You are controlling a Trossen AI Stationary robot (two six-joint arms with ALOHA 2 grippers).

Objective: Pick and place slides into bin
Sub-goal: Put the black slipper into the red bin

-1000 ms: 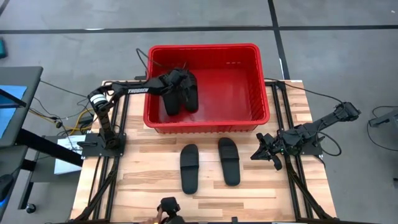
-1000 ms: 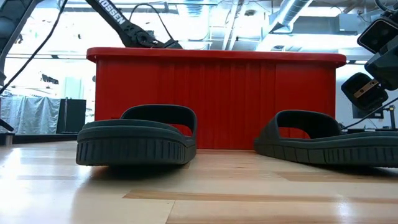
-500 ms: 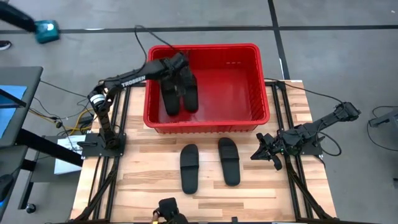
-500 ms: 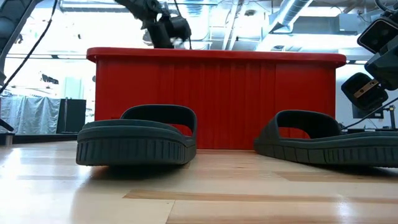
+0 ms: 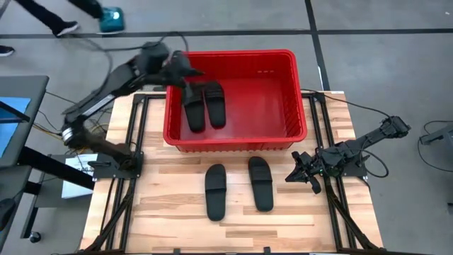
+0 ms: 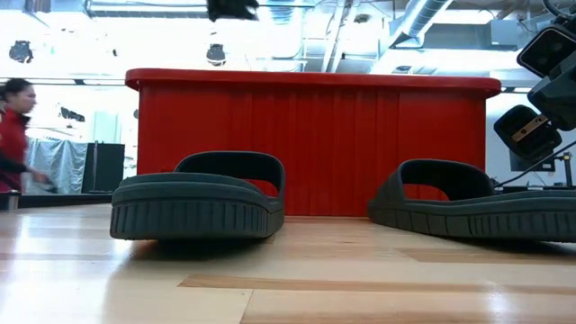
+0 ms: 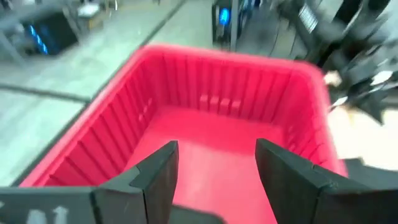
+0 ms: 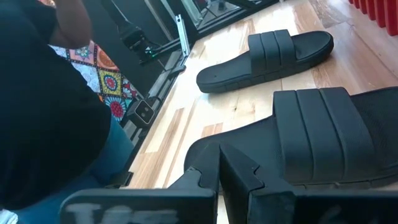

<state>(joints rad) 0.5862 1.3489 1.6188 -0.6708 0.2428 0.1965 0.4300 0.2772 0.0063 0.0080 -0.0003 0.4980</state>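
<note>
The red bin [image 5: 233, 138] stands at the table's far middle. Two black slides [image 5: 195, 108] [image 5: 214, 103] lie side by side, soles down, on the left part of its floor. Two more slides [image 5: 215, 191] [image 5: 260, 183] lie soles down on the table in front of the bin; they also show in the low view [image 6: 198, 202] [image 6: 472, 209]. My left gripper [image 5: 185, 71] hangs open and empty above the bin's far left corner; its wrist view shows the bin's inside [image 7: 211, 134] between the fingers. My right gripper [image 5: 291, 173] is shut and empty near the right-hand slide [image 8: 323, 137].
A person in dark clothes stands close to the table's near side in the right wrist view [image 8: 50, 106]. Another person in red walks in the room behind [image 6: 13, 126]. Bare wood lies around the two slides on the table [image 5: 163, 205].
My left gripper has risen out of the bin and swung toward the table's far left corner, empty. The two slides in the bin stay lying where they were. My right arm has kept still.
</note>
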